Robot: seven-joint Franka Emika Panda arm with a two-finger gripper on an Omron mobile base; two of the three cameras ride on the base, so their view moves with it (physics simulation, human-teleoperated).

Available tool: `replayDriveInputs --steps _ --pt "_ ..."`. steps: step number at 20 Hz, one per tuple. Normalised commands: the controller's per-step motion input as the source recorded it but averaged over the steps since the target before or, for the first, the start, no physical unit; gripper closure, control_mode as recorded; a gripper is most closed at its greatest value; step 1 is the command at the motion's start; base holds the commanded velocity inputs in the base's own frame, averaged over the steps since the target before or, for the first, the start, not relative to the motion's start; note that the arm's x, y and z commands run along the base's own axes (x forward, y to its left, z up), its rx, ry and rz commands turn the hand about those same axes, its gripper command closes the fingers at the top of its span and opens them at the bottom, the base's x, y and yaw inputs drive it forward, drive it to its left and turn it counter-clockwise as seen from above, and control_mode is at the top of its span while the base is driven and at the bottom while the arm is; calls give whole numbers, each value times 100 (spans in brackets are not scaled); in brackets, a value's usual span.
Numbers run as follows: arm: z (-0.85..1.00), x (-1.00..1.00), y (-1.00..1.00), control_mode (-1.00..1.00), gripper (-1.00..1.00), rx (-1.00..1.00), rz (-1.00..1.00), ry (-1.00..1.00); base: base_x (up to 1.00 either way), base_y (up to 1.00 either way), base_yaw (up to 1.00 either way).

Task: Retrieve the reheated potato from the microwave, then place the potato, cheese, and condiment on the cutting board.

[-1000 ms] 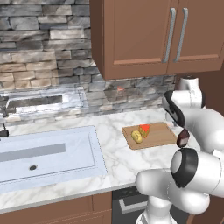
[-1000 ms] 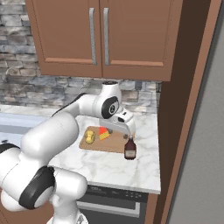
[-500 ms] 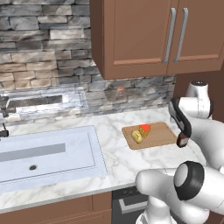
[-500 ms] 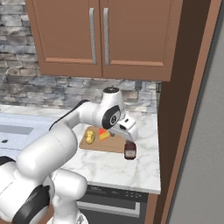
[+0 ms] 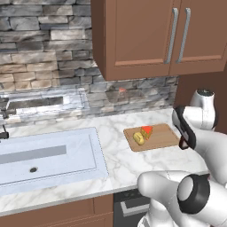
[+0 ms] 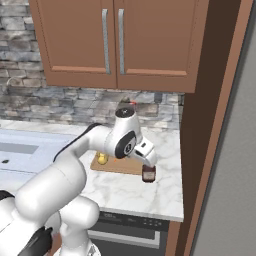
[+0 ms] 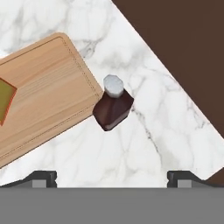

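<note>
The light wooden cutting board (image 5: 162, 137) (image 7: 43, 87) lies on the marble counter. On its left end sit the yellowish potato (image 5: 139, 138) (image 6: 102, 159) and the orange-red cheese wedge (image 5: 146, 131) (image 7: 5, 99). The dark brown-red condiment bottle (image 6: 148, 174) (image 7: 112, 111) stands upright on the counter, right beside the board's right corner and off it. My gripper (image 6: 148, 164) (image 7: 112, 179) (image 5: 186, 142) hangs above the counter just short of the bottle, pointing down, open, with one fingertip on each side and nothing between them. The microwave is out of view.
A tall dark brown side panel (image 6: 210, 125) rises close to the right of the bottle. Wooden wall cabinets (image 5: 155, 35) hang above. A white sink (image 5: 44, 155) takes up the counter's left part. The counter's front edge (image 6: 145, 212) runs just below the bottle.
The hand has swung right and come down from above the board to just short of the bottle. The jaws stayed open; potato, cheese and bottle have not moved.
</note>
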Motion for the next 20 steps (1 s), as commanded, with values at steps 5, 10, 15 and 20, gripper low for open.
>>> replayDriveInputs --steps 5,10,15,20 --pt "-4 1 -2 -100 -100 -1 0 -12 0 0 0" --pt "-8 -1 -3 -100 -100 -2 0 -12 0 0 0" --pt "-1 2 -1 -100 -100 -4 -3 -4 0 0 0" --pt "0 6 -5 -100 -100 -8 -6 0 0 0 0"
